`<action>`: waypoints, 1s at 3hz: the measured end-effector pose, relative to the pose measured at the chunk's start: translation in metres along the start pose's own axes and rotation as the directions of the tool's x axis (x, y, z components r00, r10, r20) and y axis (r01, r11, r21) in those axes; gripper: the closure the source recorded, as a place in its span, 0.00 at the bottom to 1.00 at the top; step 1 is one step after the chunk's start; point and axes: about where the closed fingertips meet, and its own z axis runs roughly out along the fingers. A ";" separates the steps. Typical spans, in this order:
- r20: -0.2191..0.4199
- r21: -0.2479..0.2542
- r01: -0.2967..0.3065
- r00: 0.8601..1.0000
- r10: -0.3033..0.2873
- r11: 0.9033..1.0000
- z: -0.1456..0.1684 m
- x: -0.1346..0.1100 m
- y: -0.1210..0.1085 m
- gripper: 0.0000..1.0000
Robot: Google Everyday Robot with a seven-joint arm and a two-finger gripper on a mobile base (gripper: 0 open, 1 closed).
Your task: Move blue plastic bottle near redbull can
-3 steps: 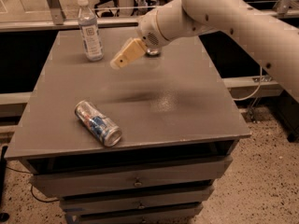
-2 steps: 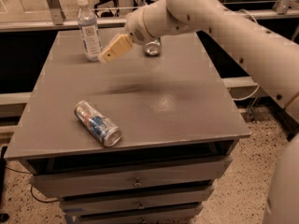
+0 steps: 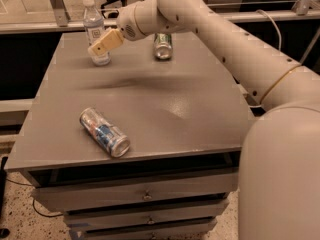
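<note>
The blue plastic bottle (image 3: 95, 29) stands upright at the back left of the grey table (image 3: 190, 109); it is clear with a white cap and a white label. The redbull can (image 3: 104, 132) lies on its side near the front left of the table, silver with blue and red markings. My gripper (image 3: 103, 44) reaches in from the right on a white arm. Its tan fingers (image 3: 106, 42) are right in front of the bottle's lower half and overlap it in the camera view.
A green and silver can (image 3: 162, 46) lies on its side at the back middle of the table, partly behind my arm. The table has drawers (image 3: 145, 196) below its front edge. A metal rail and glass run behind the table.
My gripper has moved left across the back of the table, from beside the green and silver can to the bottle. The bottle and both cans have not moved.
</note>
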 end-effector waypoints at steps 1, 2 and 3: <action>0.043 0.018 -0.024 0.999 0.023 1.000 0.021 -0.002 -0.017 0.00; 0.079 0.019 -0.042 0.996 0.041 0.999 0.039 -0.006 -0.026 0.00; 0.111 -0.001 -0.063 0.992 0.063 0.998 0.056 -0.011 -0.026 0.15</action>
